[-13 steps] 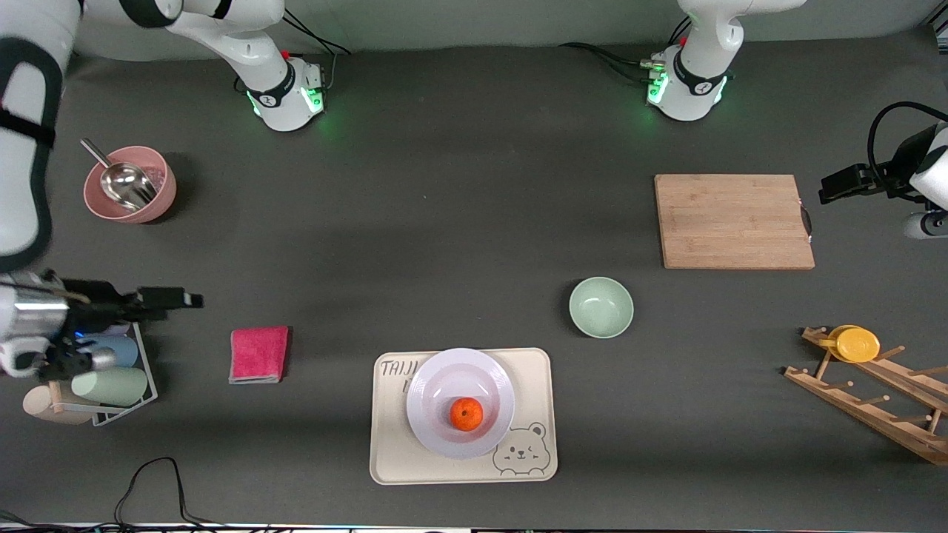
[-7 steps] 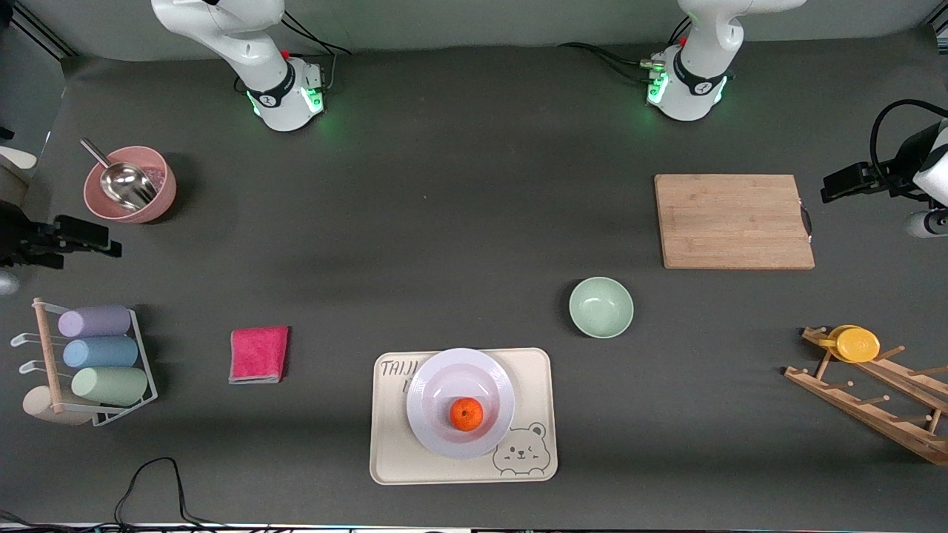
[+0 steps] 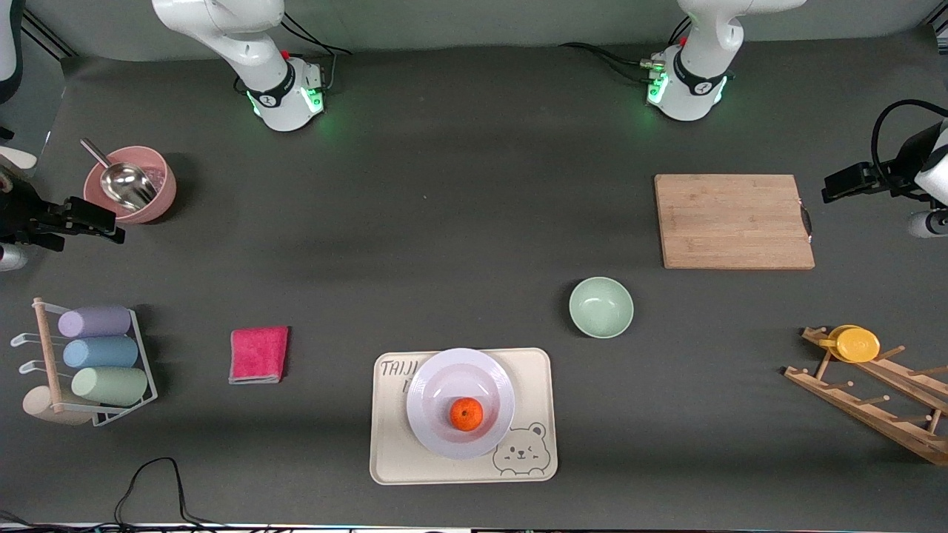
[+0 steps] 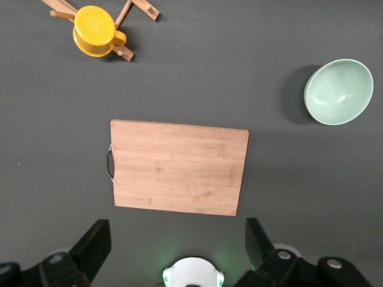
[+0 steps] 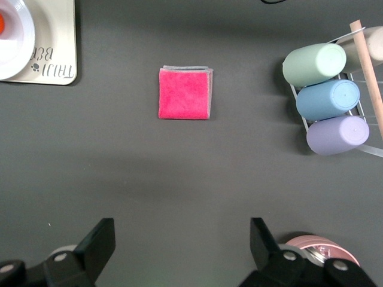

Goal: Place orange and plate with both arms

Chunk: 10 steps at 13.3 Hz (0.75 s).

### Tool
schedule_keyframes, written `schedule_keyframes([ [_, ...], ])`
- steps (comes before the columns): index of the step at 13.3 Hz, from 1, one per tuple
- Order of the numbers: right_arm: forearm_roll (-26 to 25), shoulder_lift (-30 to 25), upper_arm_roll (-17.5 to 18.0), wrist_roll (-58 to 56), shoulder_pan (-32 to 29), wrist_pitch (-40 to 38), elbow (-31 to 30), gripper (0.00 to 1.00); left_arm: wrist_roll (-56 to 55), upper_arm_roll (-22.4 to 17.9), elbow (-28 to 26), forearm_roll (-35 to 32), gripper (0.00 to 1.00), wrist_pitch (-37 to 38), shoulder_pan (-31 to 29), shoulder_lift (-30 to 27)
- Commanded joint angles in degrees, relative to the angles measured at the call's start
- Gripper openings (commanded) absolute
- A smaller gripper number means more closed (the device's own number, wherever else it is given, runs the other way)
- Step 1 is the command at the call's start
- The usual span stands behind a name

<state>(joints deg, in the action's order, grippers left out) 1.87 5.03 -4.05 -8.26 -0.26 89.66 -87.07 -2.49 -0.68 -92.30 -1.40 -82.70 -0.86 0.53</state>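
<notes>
The orange (image 3: 466, 414) lies in the white plate (image 3: 433, 381), which rests on a cream bear-print tray (image 3: 391, 455) near the table's front edge. The plate's rim (image 5: 12, 45) shows in the right wrist view, with a sliver of the orange (image 5: 2, 24). My right gripper (image 3: 111, 226) hangs open and empty over the table beside the pink bowl, at the right arm's end. My left gripper (image 3: 829, 191) hangs open and empty over the table next to the cutting board, at the left arm's end. In their own views the right gripper (image 5: 179, 242) and the left gripper (image 4: 176, 242) hold nothing.
A pink bowl (image 3: 129, 183) holds a metal scoop. A rack of pastel cups (image 3: 96, 355) and a pink cloth (image 3: 258, 354) lie toward the right arm's end. A cutting board (image 3: 733, 220), green bowl (image 3: 601, 306) and wooden rack with a yellow cup (image 3: 858, 344) lie toward the left arm's end.
My right arm has swung away from above the cup rack to beside the pink bowl, uncovering the rack. The left arm, orange and plate have stayed put.
</notes>
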Motion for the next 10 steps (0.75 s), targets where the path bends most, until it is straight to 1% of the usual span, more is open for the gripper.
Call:
schedule_keyframes([
  [1, -2.31, -0.46, 1.06, 1.32, -0.26, 0.51, 0.76, 1.0, -0.94, -0.11, 2.21, -0.62, 1.0, 1.84, 0.16, 0.43],
  [3, -2.58, -0.45, 1.06, 1.67, -0.26, -0.27, 0.5, 1.0, -0.85, -0.37, 1.95, -0.53, 1.0, 3.42, -0.11, -0.53],
  [6, -2.66, -0.45, 0.97, 1.58, -0.26, -0.63, 0.41, 1.0, -0.85, -0.55, -0.33, -0.45, 1.0, 2.29, -0.55, -2.55],
  [10, -2.66, -0.45, 0.79, 1.58, -0.44, -0.8, 0.32, 1.0, -0.94, -0.46, 1.94, -0.62, 1.0, 1.75, -0.28, -1.85],
])
